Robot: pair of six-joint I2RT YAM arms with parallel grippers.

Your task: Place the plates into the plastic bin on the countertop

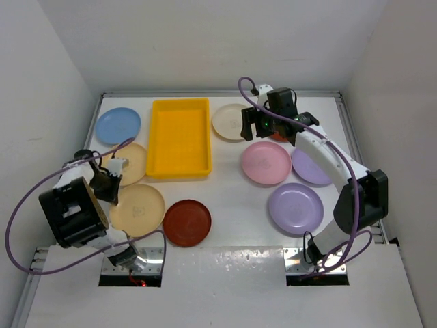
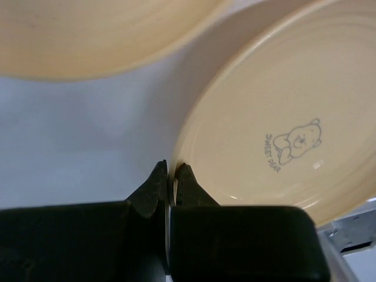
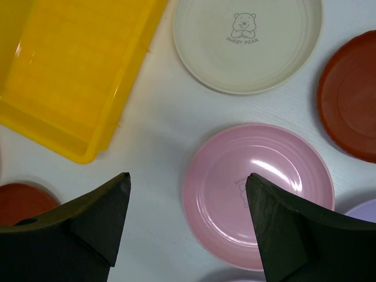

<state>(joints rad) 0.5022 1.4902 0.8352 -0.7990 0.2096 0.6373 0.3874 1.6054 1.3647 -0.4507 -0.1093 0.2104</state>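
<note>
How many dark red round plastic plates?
2. Front dark red plate lies near front centre; far dark red plate lies beside the cream round plate, mostly under the right gripper.

Nine plates (image 1: 265, 162) and one plastic bin (image 1: 179, 137)

- Left arm (image 1: 75, 213): boxy matte-black housing, white rounded links, black joint collars.
- Right arm (image 1: 326, 156): slim white shells between black joint blocks, with a small green light (image 1: 263, 124) near the wrist.
- Left purple cable (image 1: 19, 208) and right purple cable (image 1: 240, 87): thin, glossy, one loose loop along each arm.
- Silver metal base plates (image 1: 130, 270): one under each arm, with red wiring (image 1: 138, 280) at the left one.
- Left gripper (image 2: 171, 167): two black fingers tapering to thin points.
- Right gripper (image 3: 188, 179): two broad, matte-black wedge fingers.
</note>
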